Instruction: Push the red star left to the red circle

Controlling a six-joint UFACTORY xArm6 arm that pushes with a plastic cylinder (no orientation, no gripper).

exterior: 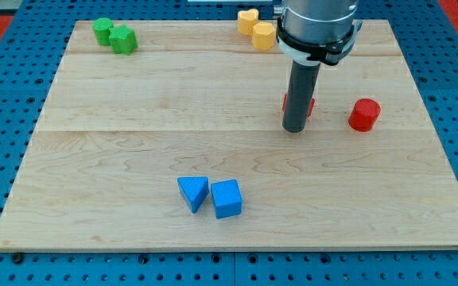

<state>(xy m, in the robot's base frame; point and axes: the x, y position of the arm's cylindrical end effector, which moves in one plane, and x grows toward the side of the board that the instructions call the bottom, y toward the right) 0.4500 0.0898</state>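
My tip (295, 128) rests on the wooden board (133, 119), right of centre. A red block (310, 103) sits just behind the rod, touching or almost touching it. The rod hides most of it, so I cannot tell its shape. A second red block (364, 115), a smooth cylinder with a flat round top, stands apart toward the view's right, about a block's width from the rod. The two red blocks are not touching.
Two green blocks (102, 30) (123, 40) sit together at the top left. Two yellow blocks (248, 21) (264, 35) sit at the top, just left of the arm. A blue triangle (193, 193) and a blue cube (227, 199) lie side by side near the bottom.
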